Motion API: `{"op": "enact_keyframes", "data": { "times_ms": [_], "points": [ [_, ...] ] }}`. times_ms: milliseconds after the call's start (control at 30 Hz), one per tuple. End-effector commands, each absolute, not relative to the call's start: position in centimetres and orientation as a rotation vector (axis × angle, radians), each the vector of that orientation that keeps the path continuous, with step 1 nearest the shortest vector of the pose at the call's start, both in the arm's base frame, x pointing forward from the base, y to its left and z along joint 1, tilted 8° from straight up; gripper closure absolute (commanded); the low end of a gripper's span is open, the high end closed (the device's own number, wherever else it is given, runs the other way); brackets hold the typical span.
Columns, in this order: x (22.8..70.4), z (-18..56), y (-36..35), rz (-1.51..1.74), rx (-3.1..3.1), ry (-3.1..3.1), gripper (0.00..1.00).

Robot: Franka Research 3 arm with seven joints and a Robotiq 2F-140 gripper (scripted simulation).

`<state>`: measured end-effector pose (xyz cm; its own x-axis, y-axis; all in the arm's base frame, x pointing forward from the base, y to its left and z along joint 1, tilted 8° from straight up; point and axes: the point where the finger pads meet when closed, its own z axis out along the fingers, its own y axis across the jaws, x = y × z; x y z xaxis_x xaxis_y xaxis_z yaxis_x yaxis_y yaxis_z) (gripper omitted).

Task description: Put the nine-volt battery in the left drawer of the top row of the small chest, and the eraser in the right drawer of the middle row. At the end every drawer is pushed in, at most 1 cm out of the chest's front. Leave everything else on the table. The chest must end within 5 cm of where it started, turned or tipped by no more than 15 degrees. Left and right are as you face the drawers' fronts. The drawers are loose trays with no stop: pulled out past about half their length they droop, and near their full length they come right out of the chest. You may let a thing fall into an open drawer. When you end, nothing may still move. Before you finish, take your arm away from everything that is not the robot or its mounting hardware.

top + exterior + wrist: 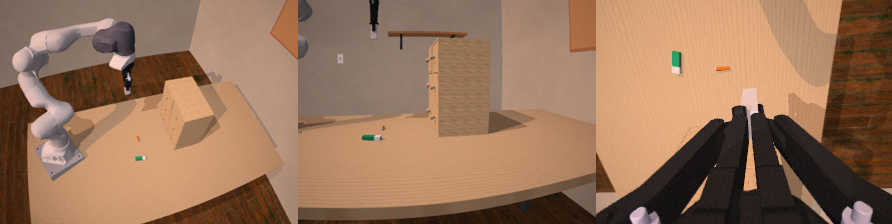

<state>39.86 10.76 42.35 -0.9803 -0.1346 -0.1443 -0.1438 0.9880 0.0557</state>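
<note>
The small wooden chest (pixel 186 111) stands upright on the table, its drawer fronts with small knobs facing the arm; it also shows in the exterior view (pixel 460 87). All drawers look pushed in. A green and white eraser (pixel 140 158) lies flat on the table in front of the chest, seen too in the exterior view (pixel 372 137) and the wrist view (pixel 675 62). I see no nine-volt battery. My gripper (pixel 127 90) (pixel 373 32) hangs high above the table's far edge, left of the chest, pointing down. Its fingers (pixel 748 107) are shut with only pale tip pads showing.
A small orange stick (pixel 138 138) lies on the table between eraser and chest, also in the wrist view (pixel 723 68). The arm's base plate (pixel 58 156) sits at the table's left. A wall shelf (pixel 427 33) hangs behind the chest.
</note>
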Motion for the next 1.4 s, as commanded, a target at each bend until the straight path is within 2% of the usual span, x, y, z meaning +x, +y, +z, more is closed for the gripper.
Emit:
{"op": "enact_keyframes", "data": {
  "times_ms": [0, 633, 800, 1000, 1367],
  "points": [
    [39.1, 42.2, 10.6, 0.095, -0.159, 3.019, 1.00],
    [39.3, 42.2, 10.4, 0.100, -0.170, 3.015, 1.00],
    [42.4, 36.9, 3.4, 0.105, -0.158, 3.014, 1.00],
    [43.5, 31.7, -2.7, 0.097, -0.158, 3.018, 1.00],
    [43.6, 30.9, -3.5, 0.096, -0.159, 3.013, 1.00]
  ]
}}
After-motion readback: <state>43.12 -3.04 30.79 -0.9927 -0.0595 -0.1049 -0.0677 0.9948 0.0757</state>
